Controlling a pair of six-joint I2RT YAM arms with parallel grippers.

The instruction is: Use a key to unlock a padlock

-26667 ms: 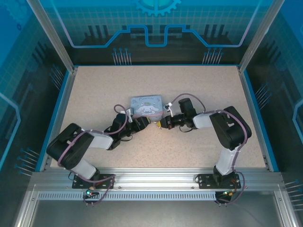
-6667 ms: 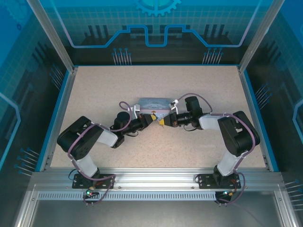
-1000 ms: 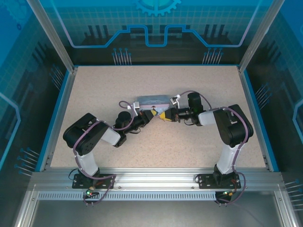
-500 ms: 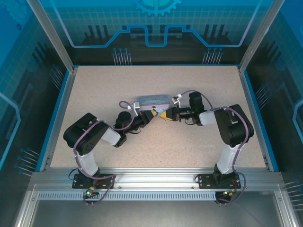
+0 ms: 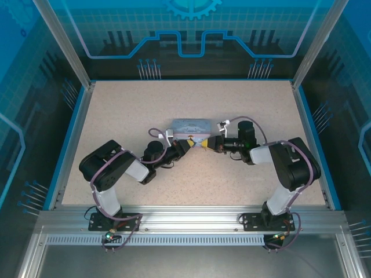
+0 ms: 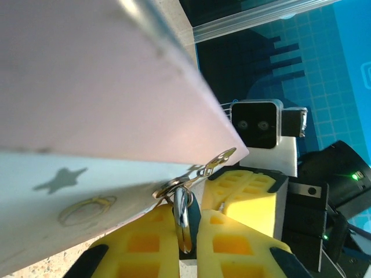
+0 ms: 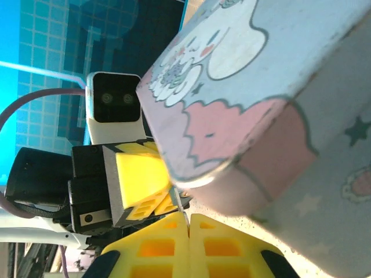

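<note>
Crowding the spot where both arms meet, a pale-blue tin (image 5: 188, 124) with a cartoon print sits on the surface (image 5: 243, 104) just beyond the two yellow tips; in both wrist views its pinkish side and rounded corner block most of what lies behind. At its lower edge a small brassy hasp (image 6: 219, 157) sticks out; the padlock (image 6: 183, 202) is linked to it, its thin bright metal shackle running down between the ribbed yellow fingers (image 6: 142, 243) of the left pincer (image 5: 189, 142), which is clamped on it; the lock's body is hidden there. The right pincer (image 5: 203, 143) faces it from the right, just beside it, its waffle-patterned pads pressed together; a thin pale sliver (image 7: 184, 204) shows at their tips, too small to identify. The surface is flat, beige and finely speckled, edged in blue; aluminium rails (image 5: 191, 221) run along the near side; blue translucent panels (image 5: 191, 35) printed with circuit lines wall the far side.
</note>
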